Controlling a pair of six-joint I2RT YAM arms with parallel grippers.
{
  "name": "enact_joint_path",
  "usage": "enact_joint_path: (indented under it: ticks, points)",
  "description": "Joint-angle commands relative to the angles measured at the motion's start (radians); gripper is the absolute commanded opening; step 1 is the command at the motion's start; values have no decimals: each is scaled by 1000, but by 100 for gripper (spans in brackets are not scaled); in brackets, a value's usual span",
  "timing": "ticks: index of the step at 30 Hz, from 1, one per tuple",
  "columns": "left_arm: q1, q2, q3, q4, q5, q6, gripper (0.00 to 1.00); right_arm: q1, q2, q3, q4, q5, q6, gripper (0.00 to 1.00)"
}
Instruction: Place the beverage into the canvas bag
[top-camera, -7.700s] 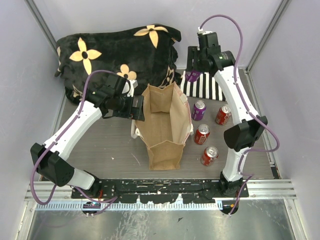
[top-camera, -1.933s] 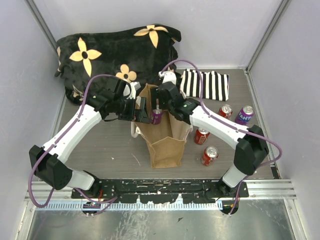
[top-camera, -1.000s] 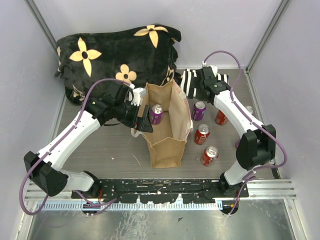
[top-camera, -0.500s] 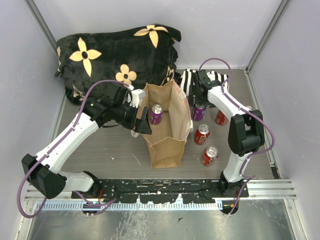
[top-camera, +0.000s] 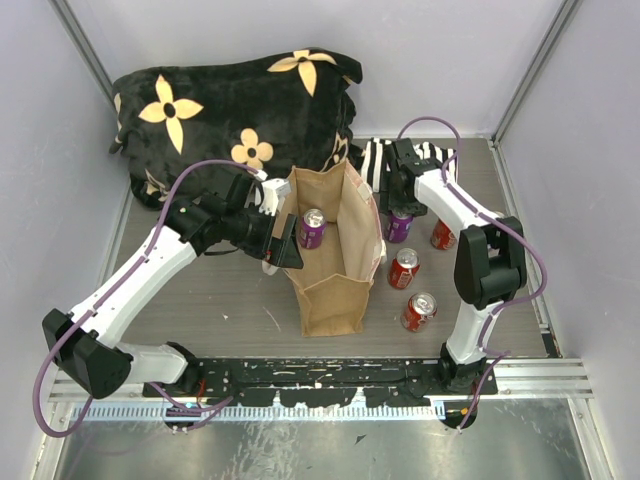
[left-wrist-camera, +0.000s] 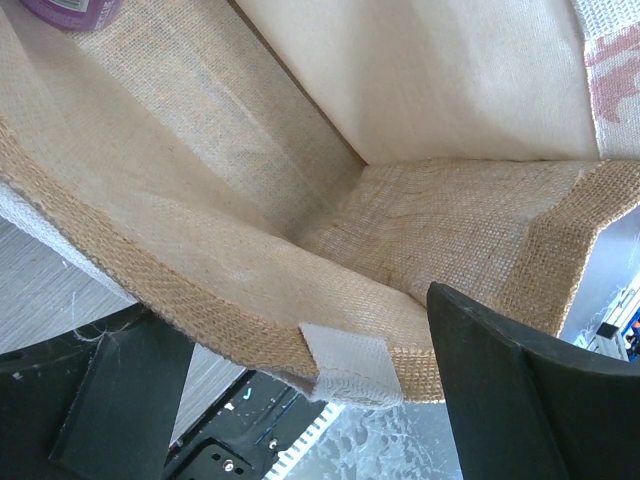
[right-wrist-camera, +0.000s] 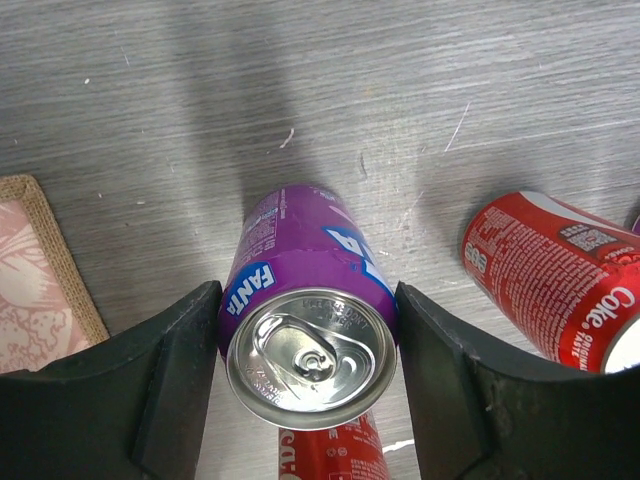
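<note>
**Right jaws.** Closed on the purple Fanta can (right-wrist-camera: 295, 265). Their pads (right-wrist-camera: 170, 390) lie against its two sides with no gap that we can see. The can stands upright on the table (right-wrist-camera: 480, 90).

**Around the can.** On one side we find a narrow strip of bare table between the can and the bound edge of the canvas bag (right-wrist-camera: 35, 300). On the other side a red Coke can (right-wrist-camera: 545, 280) stands near, apart from the outer pad. A second red can (right-wrist-camera: 330, 455) shows just beside the purple one.

**Left jaws.** Open wide and gripping nothing. The bag's woven rim runs across the gap between their fingers (left-wrist-camera: 530, 400), at the top of the bag's left wall.

**Bag.** Upright at mid-table with its mouth open, and another purple can (top-camera: 312, 228) stands inside at the far end.

**Outward.**
- A third red can (top-camera: 419, 311) stands off the bag's right near corner.
- Bare table runs from the bag's left wall to the table's left edge.
- A striped cloth (top-camera: 438, 158) and a black flowered blanket (top-camera: 230, 100) lie along the far edge.
</note>
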Motion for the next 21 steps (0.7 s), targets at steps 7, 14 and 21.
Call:
enact_joint_path:
  ticks: [7,14,21]
  points:
    - [-4,-16,-8,-7,-7,14,99,-4,-80,271,-63,-6,3,1]
    - [-4,-9,-6,0,-6,14,99,-4,-139,469,-68,-101,9,1]
    - [-4,-4,-5,5,-3,12,99,-3,-270,487,24,-239,50,1]
